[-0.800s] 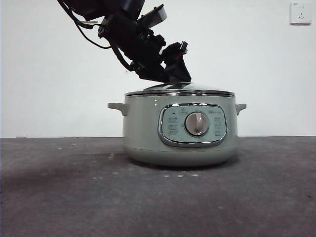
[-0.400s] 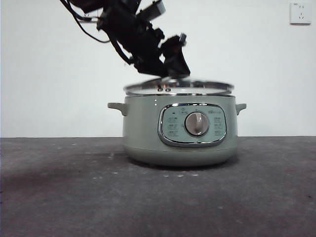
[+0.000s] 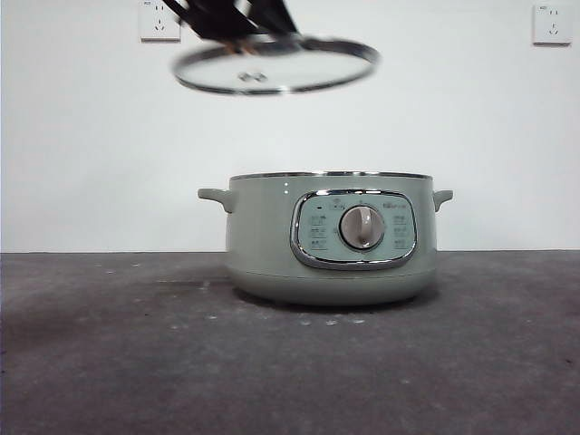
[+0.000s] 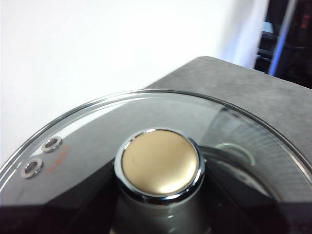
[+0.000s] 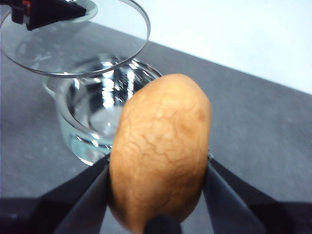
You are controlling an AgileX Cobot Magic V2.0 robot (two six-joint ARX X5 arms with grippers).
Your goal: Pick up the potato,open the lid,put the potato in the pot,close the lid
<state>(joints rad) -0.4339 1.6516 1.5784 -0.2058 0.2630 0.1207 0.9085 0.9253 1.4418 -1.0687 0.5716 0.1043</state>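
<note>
The pot (image 3: pixel 326 237) stands open on the dark table, its dial facing the front view. My left gripper (image 3: pixel 237 18) is shut on the knob (image 4: pixel 161 163) of the glass lid (image 3: pixel 276 65) and holds the lid high above the pot, shifted to the left and slightly tilted. My right gripper (image 5: pixel 158 183) is shut on the potato (image 5: pixel 161 136) and holds it in the air, a short way off from the open pot (image 5: pixel 100 114). The lid (image 5: pixel 73 41) also shows there, hanging over the pot. The right gripper is out of the front view.
The pot's shiny inside looks empty in the right wrist view. Two small side handles (image 3: pixel 216 197) stick out from the pot. Two white wall sockets (image 3: pixel 159 20) (image 3: pixel 552 24) sit on the back wall. The dark table (image 3: pixel 109 353) spreads around the pot.
The left gripper has lifted the lid off the pot, up and to the left, from resting on the rim to high above it. The pot has not moved.
</note>
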